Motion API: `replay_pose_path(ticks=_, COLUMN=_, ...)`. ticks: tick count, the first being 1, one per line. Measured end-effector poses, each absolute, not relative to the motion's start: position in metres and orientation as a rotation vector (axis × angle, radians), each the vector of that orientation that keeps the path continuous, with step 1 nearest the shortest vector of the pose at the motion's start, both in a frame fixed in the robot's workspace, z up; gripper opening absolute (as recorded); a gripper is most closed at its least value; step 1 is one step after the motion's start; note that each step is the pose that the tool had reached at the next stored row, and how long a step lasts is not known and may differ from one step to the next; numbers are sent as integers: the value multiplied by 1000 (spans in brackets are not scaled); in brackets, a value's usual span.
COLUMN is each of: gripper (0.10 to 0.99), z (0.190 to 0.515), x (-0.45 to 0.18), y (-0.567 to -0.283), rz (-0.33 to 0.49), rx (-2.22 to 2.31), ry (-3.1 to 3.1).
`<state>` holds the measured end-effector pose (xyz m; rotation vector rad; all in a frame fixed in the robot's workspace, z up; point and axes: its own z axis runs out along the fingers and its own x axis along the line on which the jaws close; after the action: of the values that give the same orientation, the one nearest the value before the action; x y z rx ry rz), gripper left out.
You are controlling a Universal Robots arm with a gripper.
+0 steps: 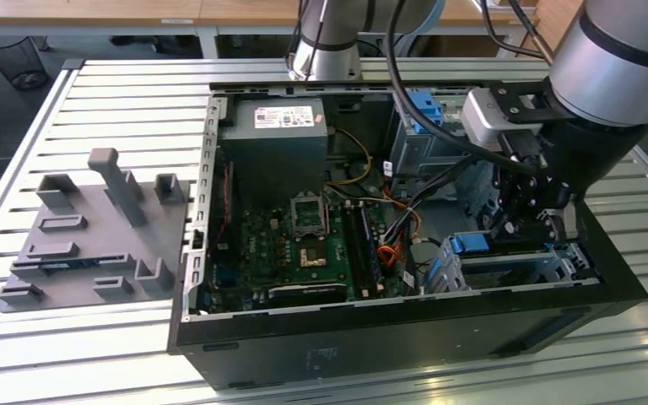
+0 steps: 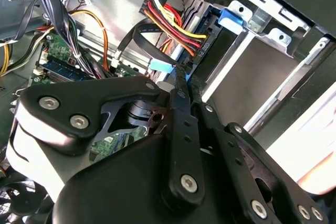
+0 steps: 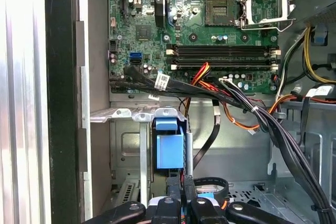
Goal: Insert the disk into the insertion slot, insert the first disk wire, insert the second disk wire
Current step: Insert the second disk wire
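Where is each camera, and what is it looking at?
Exterior view: off the arm, looking down into the open black computer case; the grey robot arm reaches in.
First wrist view: on the arm, facing the green motherboard and blue plastic tab; black gripper shows.
Second wrist view: on the arm, close behind the gripper, facing red-and-yellow wires.
Both wrist views share the gripper.

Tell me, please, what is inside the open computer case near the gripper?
Inside the computer case, the gripper sits among cables, by a blue tab on a grey metal cage. The green motherboard lies beyond. The gripper's own body covers whatever is at its fingertips.
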<state>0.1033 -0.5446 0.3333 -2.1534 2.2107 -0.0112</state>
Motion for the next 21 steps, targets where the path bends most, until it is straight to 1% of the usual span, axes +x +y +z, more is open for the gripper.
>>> replay_pose_path(ticks=21, gripper=149, z=328, x=105, y=-545, rz=-11, rx=-2153, ry=2211)
